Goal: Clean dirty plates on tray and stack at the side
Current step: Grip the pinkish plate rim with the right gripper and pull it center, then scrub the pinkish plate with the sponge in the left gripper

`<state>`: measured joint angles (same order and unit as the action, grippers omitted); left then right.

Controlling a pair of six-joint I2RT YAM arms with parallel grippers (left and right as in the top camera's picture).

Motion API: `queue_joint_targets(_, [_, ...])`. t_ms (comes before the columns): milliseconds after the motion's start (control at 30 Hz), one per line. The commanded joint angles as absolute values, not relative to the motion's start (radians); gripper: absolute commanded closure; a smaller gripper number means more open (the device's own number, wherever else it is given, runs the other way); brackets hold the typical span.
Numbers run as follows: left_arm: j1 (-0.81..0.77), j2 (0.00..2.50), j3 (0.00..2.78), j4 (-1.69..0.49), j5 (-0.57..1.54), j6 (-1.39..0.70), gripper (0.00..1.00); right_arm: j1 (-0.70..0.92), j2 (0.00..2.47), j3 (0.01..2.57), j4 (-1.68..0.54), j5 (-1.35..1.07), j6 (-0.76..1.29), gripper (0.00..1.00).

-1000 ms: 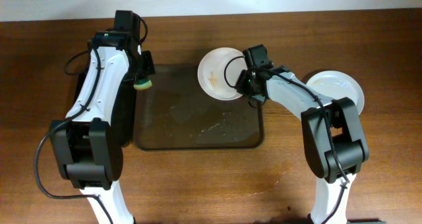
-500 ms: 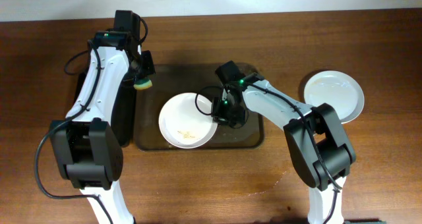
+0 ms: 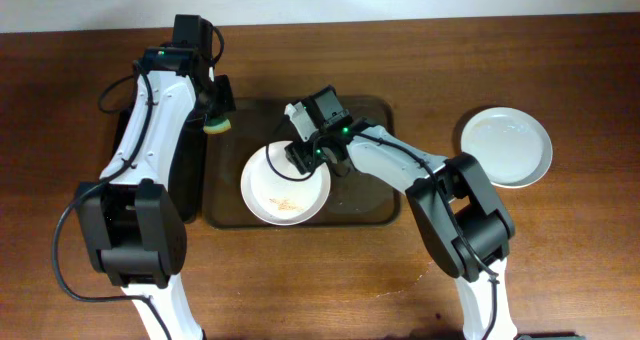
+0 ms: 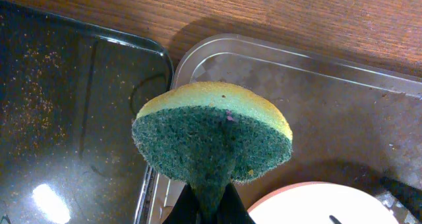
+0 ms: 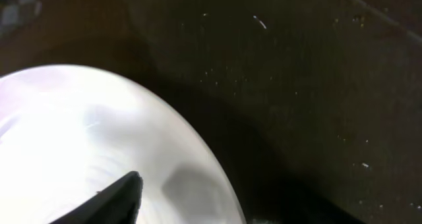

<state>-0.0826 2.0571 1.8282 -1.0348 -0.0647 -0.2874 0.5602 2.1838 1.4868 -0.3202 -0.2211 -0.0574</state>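
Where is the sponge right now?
Overhead view: the sponge is clamped in the left gripper over the tray, at its far-left corner, beside the black tray.

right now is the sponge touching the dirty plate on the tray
Apart. The overhead view shows the sponge by the tray's top left corner, with bare tray between it and the plate.
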Motion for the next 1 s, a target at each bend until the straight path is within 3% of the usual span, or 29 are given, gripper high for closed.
queue_joint_targets(0, [-0.078, 2.057, 1.845, -1.033, -0.076, -0.276, 1.0, 0.569, 2.213, 1.496, -0.325, -0.175, -0.062, 0.75])
queue_joint_targets(33, [-0.078, 2.057, 1.845, -1.033, -0.076, -0.276, 0.99, 0.569, 2.213, 1.496, -0.332, -0.175, -0.041, 0.91])
queue_joint_targets(67, [-0.078, 2.057, 1.845, -1.033, -0.076, -0.276, 0.99, 0.569, 2.213, 1.497, -0.353, -0.175, -0.004, 0.96])
queue_joint_targets(200, [-0.078, 2.057, 1.845, -1.032, -0.075, -0.276, 1.0, 0.554, 2.209, 1.549, -0.49, -0.171, 0.2, 0.96])
queue_joint_targets(333, [-0.078, 2.057, 1.845, -1.032, -0.075, -0.276, 0.99, 0.5, 2.209, 1.57, -0.648, -0.179, 0.665, 0.96])
queue_joint_targets(433, [-0.078, 2.057, 1.845, -1.03, -0.066, -0.276, 0.99, 0.474, 2.209, 1.57, -0.657, -0.19, 0.766, 0.95])
queue_joint_targets(467, [-0.08, 2.057, 1.845, -1.029, -0.06, -0.276, 0.99, 0.47, 2.209, 1.57, -0.645, -0.191, 0.766, 0.87])
queue_joint_targets(600, [-0.089, 2.059, 1.845, -1.029, -0.056, -0.276, 1.0, 0.463, 2.21, 1.57, -0.557, -0.182, 0.769, 0.72])
queue_joint_targets(667, [-0.091, 2.062, 1.843, -1.03, -0.043, -0.276, 1.0, 0.463, 2.21, 1.57, -0.542, -0.162, 0.768, 0.73])
queue_joint_targets(733, [-0.096, 2.062, 1.823, -1.029, -0.001, -0.275, 1.0, 0.463, 2.21, 1.569, -0.542, -0.122, 0.768, 0.96])
queue_joint_targets(967, [-0.194, 2.062, 1.643, -0.874, 0.004, -0.253, 1.0, 0.463, 2.212, 1.569, -0.545, -0.119, 0.768, 0.96])
